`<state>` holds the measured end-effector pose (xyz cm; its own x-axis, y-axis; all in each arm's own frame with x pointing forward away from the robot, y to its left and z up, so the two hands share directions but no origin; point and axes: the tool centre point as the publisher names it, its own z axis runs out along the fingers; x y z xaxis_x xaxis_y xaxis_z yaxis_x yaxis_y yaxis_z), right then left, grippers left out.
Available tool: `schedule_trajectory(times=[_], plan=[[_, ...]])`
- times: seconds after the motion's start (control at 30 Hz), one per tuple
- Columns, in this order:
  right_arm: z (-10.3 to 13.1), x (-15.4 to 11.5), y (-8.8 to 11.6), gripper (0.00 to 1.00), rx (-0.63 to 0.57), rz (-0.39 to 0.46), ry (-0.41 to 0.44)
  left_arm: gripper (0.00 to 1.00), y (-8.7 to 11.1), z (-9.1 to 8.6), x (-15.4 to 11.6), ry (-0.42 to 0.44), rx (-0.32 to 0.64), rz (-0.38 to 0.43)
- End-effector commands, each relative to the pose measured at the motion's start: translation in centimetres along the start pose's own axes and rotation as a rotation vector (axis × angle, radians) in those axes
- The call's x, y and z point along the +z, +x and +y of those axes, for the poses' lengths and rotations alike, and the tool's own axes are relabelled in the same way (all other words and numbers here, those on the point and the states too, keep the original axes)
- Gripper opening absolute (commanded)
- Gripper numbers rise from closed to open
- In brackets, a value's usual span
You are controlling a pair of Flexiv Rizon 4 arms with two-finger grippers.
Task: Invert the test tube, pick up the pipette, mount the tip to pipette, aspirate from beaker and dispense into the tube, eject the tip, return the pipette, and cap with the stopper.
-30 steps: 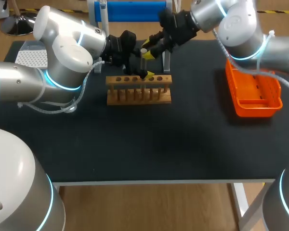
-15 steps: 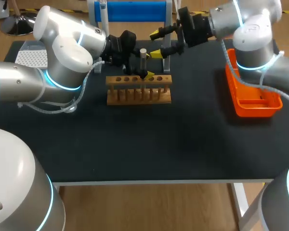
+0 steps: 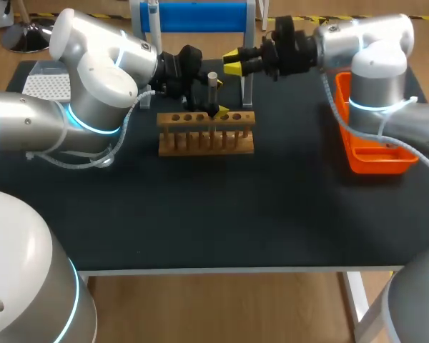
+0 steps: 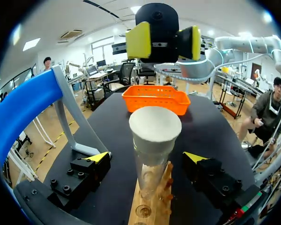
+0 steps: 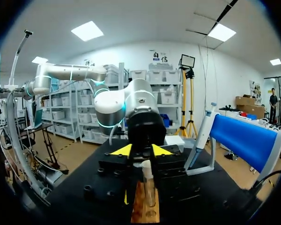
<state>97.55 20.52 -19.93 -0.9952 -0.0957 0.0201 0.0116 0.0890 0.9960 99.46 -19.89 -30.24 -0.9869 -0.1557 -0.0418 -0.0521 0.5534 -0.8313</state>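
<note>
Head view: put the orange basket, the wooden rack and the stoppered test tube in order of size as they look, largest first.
1. Orange basket, though the right arm hides part of it.
2. Wooden rack, not far behind the basket.
3. Test tube, clearly the smallest.

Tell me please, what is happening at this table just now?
The test tube, with the stopper on it, stands in the wooden rack. The left claw is open around it, one finger on either side, not touching. The right claw is open and holds nothing, beyond the rack near the blue pipette stand.
</note>
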Motion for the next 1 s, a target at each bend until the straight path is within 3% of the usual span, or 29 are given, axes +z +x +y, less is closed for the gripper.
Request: schedule_trajectory(times=[0.03,1.0], plan=[[-0.3,0.5,-0.7,0.00,-0.004,0.021,-0.022,1.00,0.0,0.0,0.0,-0.002,-0.001,0.001],[-1.5,2.6,-0.4,0.00,0.027,0.078,-0.049,1.00,0.0,0.0,0.0,-0.002,-0.001,0.001]])
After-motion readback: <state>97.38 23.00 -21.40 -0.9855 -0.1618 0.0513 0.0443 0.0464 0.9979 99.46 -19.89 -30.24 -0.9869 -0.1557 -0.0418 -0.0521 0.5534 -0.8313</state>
